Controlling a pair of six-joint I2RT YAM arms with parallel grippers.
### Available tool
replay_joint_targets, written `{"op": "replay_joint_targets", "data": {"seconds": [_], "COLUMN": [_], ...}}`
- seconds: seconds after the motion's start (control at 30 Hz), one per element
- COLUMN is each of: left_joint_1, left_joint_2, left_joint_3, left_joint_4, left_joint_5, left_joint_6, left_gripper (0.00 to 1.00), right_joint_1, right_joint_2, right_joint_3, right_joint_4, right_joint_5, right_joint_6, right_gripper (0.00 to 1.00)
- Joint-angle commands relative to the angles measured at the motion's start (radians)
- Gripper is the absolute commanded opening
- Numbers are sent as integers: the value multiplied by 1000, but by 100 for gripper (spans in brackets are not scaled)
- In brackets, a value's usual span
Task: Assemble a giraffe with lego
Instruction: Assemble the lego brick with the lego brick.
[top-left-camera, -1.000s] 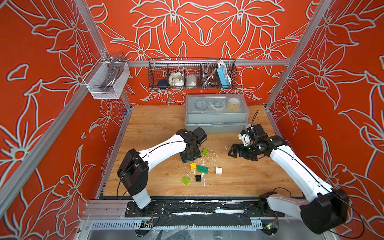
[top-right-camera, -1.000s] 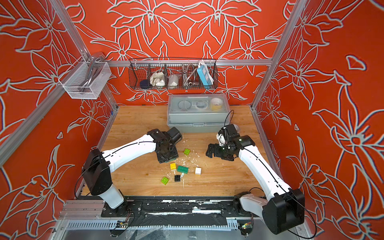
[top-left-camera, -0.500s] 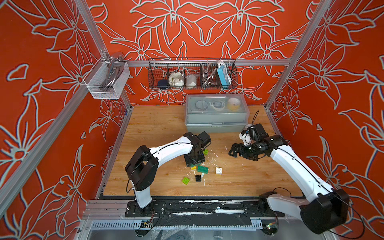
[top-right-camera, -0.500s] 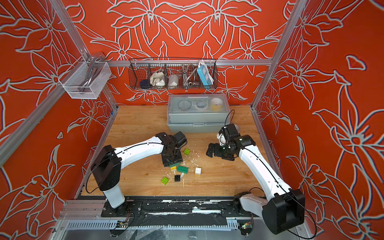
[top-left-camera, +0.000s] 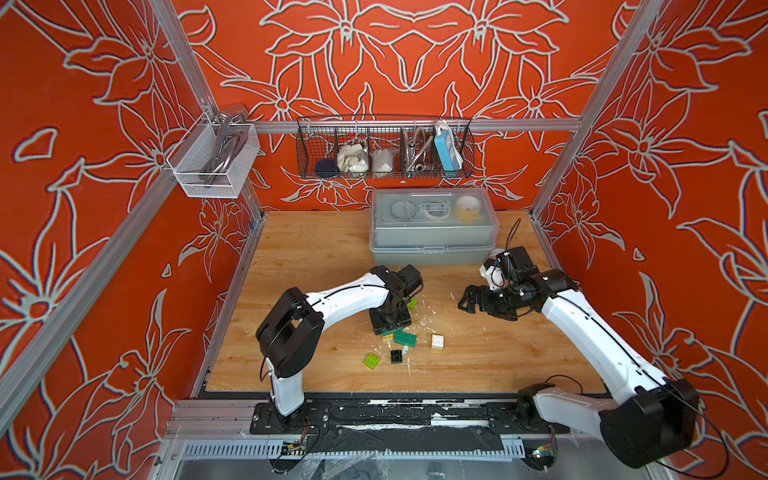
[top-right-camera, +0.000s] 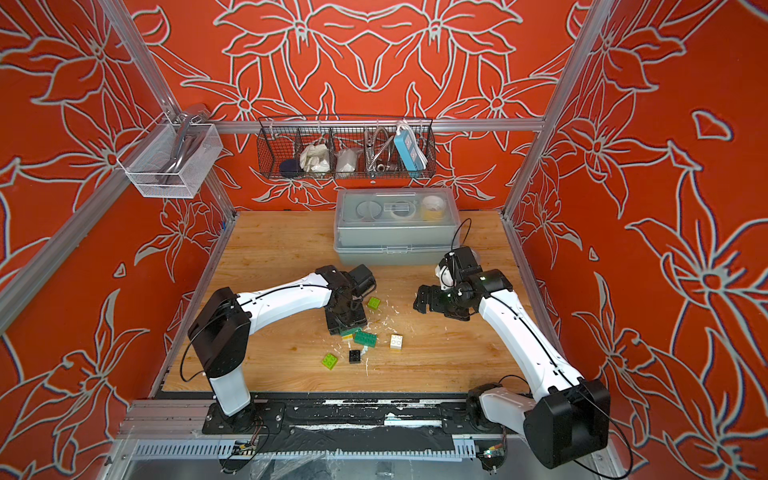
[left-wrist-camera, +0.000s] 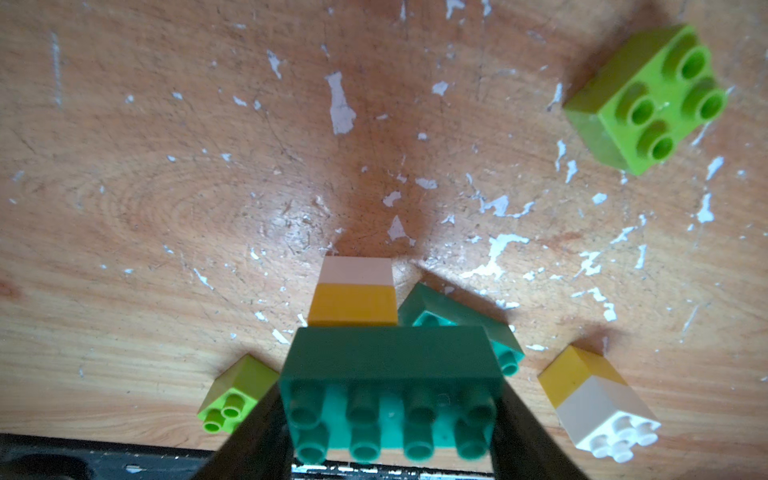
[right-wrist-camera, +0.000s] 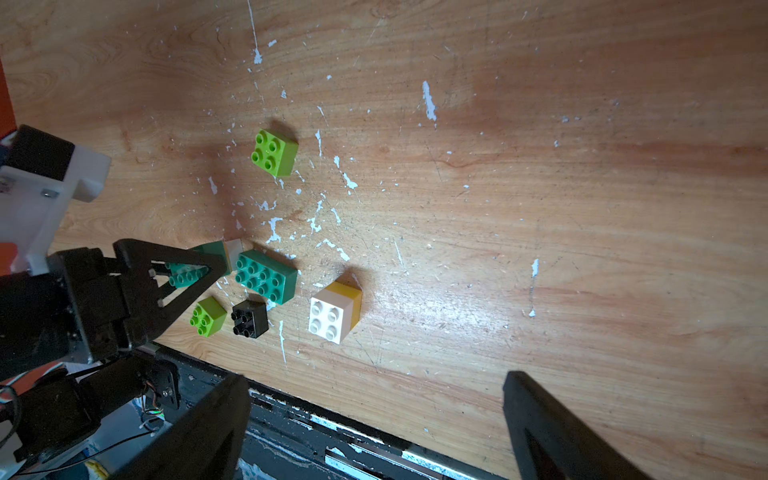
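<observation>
The left pincer (left-wrist-camera: 390, 390) is clenching a long dark green plastic brick (left-wrist-camera: 388, 357) stacked on one yellow-white leg (left-wrist-camera: 353, 291). The right pincer (top-left-camera: 465, 300) is hanging released. The remaining bricks (right-wrist-camera: 266, 276) are lying loose.

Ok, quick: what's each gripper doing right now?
Left gripper: closed on the dark green brick atop a yellow-and-white leg.
Right gripper: open, holding nothing.

The wooden tabletop (left-wrist-camera: 166, 166) looks varnished but scuffed and flecked with white, while the dark green brick (left-wrist-camera: 390, 365) and the lime brick (left-wrist-camera: 648, 99) near it are smooth, glossy moulded plastic
</observation>
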Motion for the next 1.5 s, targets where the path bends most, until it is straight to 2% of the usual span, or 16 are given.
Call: {"op": "replay_joint_targets", "data": {"seconds": [0.0,0.57,0.87,1.1,1.23,1.47], "left_joint_1": [-1,-7,-4,3,10,-6], "left_joint_2": [26,95,74,76,87,-35], "left_joint_3": [0,-17,-74,-26,-47,44], "left_joint_4": [-21,17,89,37,37,-67], "left_joint_5": [-13,30,77,60,62,-6], "left_joint_6": [16,105,51,58,55,68], "left_gripper": [41,39,39,39,39,40], "right_joint_1": [-9,-23,-28,-28,-26,-28], "right_joint_2": [-13,-21,-24,-23,-27,-32], "right_joint_3": [26,25,29,23,29,56], "right_joint_4": [-18,-24,-32,-28,-31,-62], "right_joint_5": [6,11,9,4,8,37], "right_joint_6": [0,-2,-4,-1,-3,-16], "right_gripper": [100,100,100,100,100,100]}}
